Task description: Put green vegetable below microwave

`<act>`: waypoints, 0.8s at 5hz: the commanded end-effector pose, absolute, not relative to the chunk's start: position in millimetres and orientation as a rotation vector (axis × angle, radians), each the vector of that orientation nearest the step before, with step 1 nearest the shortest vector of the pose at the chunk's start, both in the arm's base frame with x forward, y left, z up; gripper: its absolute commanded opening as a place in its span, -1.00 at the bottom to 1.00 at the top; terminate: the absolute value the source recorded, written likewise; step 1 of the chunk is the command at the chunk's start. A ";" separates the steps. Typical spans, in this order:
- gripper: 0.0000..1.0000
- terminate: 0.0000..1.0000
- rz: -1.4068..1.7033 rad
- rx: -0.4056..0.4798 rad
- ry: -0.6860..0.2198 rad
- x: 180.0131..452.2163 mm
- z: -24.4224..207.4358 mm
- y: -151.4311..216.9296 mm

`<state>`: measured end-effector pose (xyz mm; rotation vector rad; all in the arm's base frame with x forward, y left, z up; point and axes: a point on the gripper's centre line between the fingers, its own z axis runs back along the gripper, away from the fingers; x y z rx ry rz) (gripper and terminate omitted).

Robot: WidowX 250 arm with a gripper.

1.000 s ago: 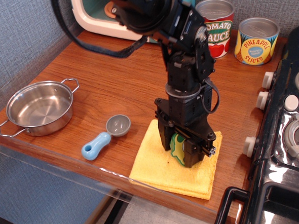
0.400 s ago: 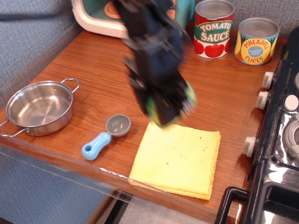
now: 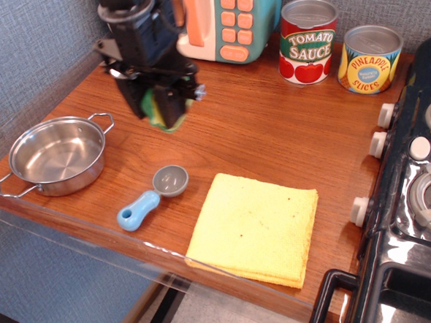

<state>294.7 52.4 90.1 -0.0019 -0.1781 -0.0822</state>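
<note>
My black gripper hangs over the left back part of the wooden table, in front of the microwave. It is shut on the green vegetable, whose green edge shows between the fingers. The vegetable is held well above the table surface, clear of it. The microwave is teal and cream with an orange-pink handle and buttons; my arm hides its left part.
A steel pan sits at the left edge. A blue and grey scoop lies near the front. A yellow cloth lies at front centre. Tomato sauce can and pineapple can stand at the back. A black stove is at right.
My gripper lifted the green vegetable off the yellow cloth and carried it back and to the left, to a spot in front of the microwave.
</note>
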 end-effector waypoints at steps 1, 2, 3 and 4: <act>-1.00 -1.00 0.067 0.131 -0.282 350.5 93.6 130.1; -1.00 -1.00 0.117 0.157 -0.262 367.1 85.1 156.8; -1.00 -1.00 0.134 0.151 -0.239 375.4 75.2 172.9; -1.00 -1.00 0.112 0.128 -0.200 375.8 62.9 178.3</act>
